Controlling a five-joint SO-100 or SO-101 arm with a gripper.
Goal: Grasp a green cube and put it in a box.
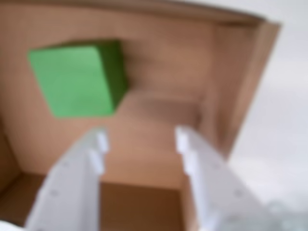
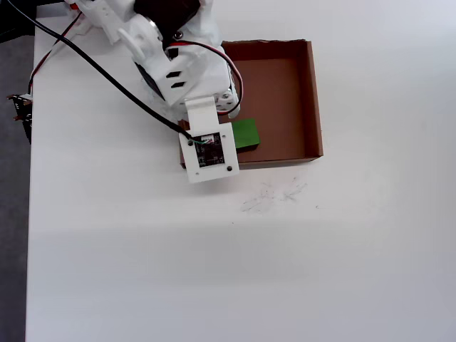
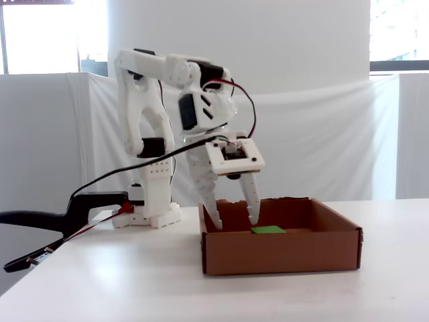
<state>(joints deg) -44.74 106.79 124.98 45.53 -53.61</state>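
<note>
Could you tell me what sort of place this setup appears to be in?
Probably a hobby or lab bench: a plain white table, white sheets hung as a backdrop, and a window behind the arm.

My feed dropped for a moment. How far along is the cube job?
Done, by the look of it: the cube lies on the floor of the box, free of the gripper. In hand: nothing; the jaws are open and empty, fingertips above the box floor in the fixed view. Left: only lifting the arm clear of the box.
</note>
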